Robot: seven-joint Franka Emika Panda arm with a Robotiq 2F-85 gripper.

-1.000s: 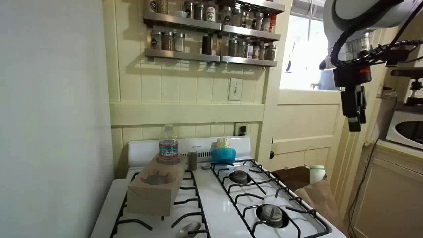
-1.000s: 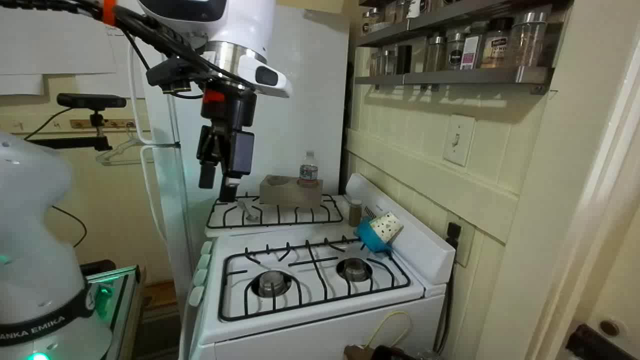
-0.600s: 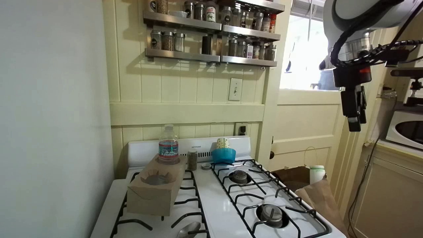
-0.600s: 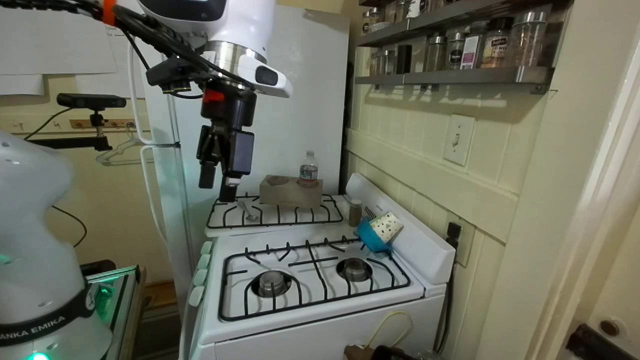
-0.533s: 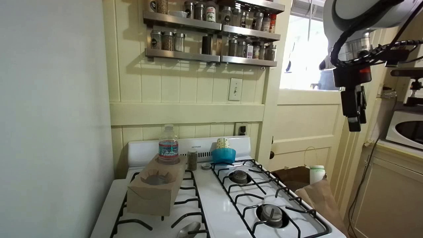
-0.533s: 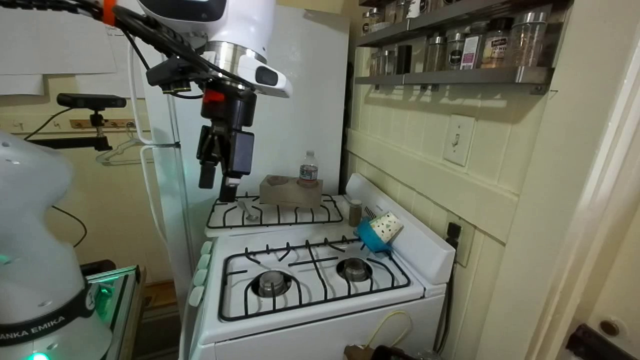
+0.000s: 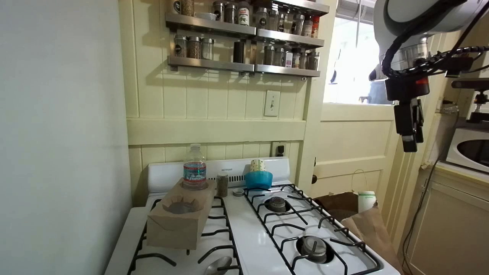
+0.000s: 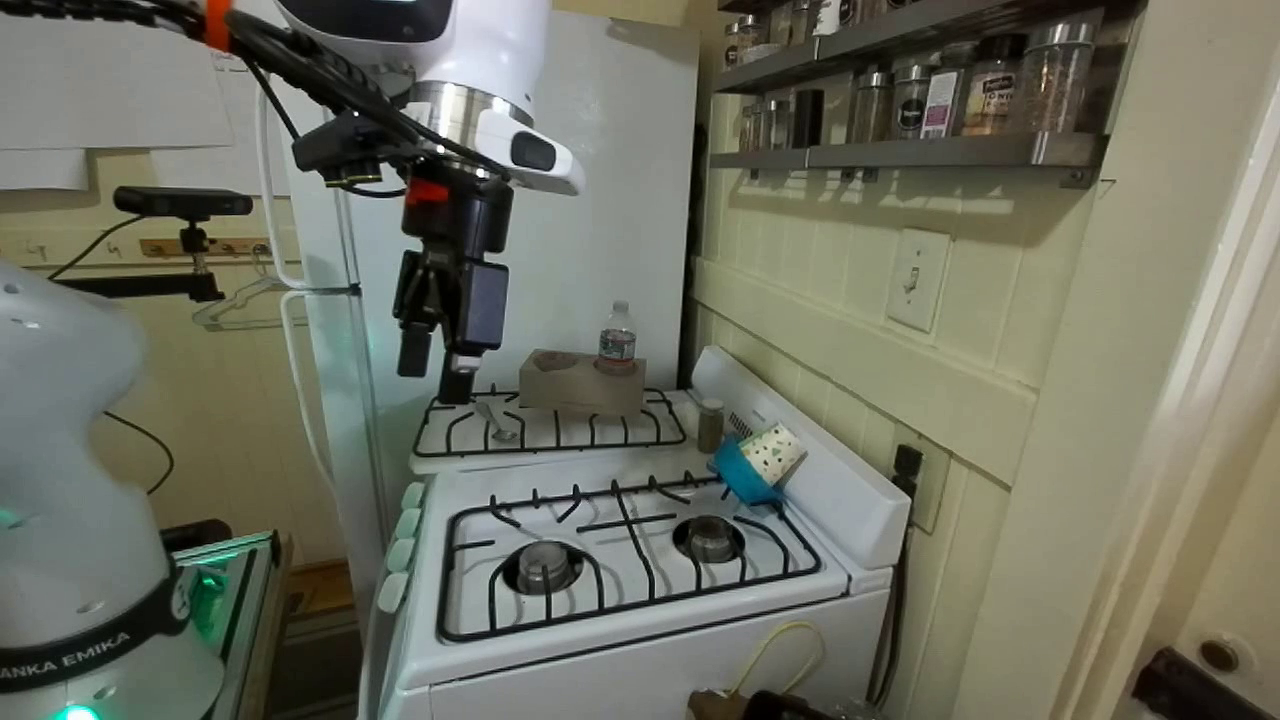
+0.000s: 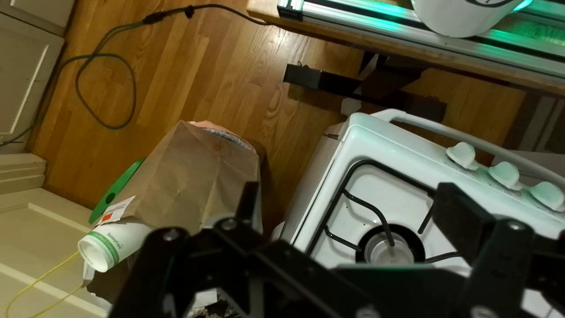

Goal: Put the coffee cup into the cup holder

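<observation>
Stillness rules this moment: over the last second the hand (image 8: pixel 436 370), the coffee cup (image 8: pixel 772 455) and the cup holder (image 7: pixel 174 231) have not visibly shifted. For the task, that suggests the reach has yet to begin. The hand hangs high, spread and holding nothing; in the wrist view the front corner of the stove (image 9: pixel 368 132) away from the fridge (image 8: pixel 610 200) shows below it. The coffee cup is tilted at the back edge, toward the corner away from the fridge, in or leaning on a blue bowl (image 7: pixel 259 180); the views do not settle which. It is tapered, cream and spotted, probably thin paper that would dent under a hard squeeze. The cup holder sits near the fridge-side edge, boxy, of matt brown cardboard with creased walls; its round well (image 7: pixel 181 208), ringed with pointed flaps, lies toward the front edge. At its back end stands a clear plastic bottle (image 7: pixel 195 168), so the front well is likely the target.
</observation>
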